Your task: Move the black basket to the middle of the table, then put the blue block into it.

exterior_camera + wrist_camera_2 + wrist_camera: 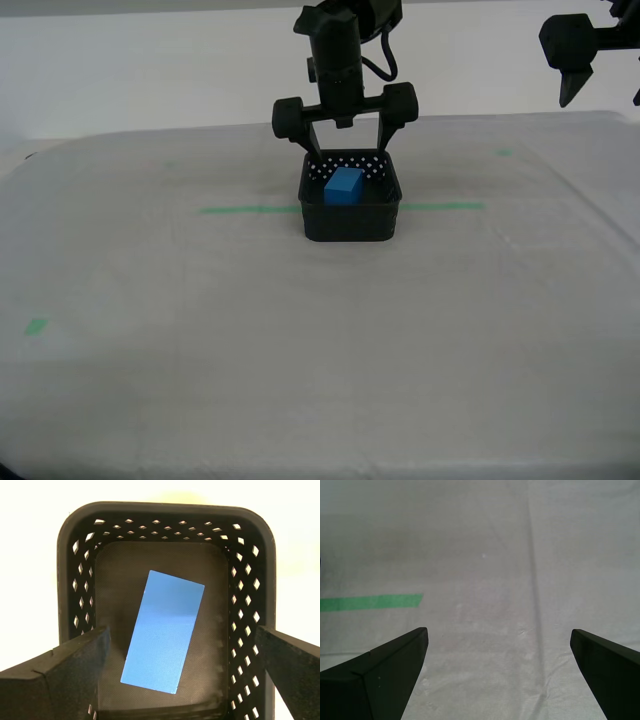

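The black basket point(350, 225) stands on the table point(300, 350) near its middle, on the green tape line point(250, 209). The blue block point(344, 186) lies inside it, flat on the floor of the basket point(165, 510) and turned at a slant point(162, 630). My second gripper point(347, 140) hangs just above the basket's far side, open and empty, with its fingers point(75, 665) spread to about the basket's width. My first gripper point(605, 90) is raised at the exterior view's far right, open and empty point(497, 635), over bare cloth.
A small green tape bit point(36, 326) lies near the exterior view's left front, another point(503, 152) at the back, right of centre. An end of the green tape line point(370, 601) shows in the first wrist view. The table's far edge meets a white wall.
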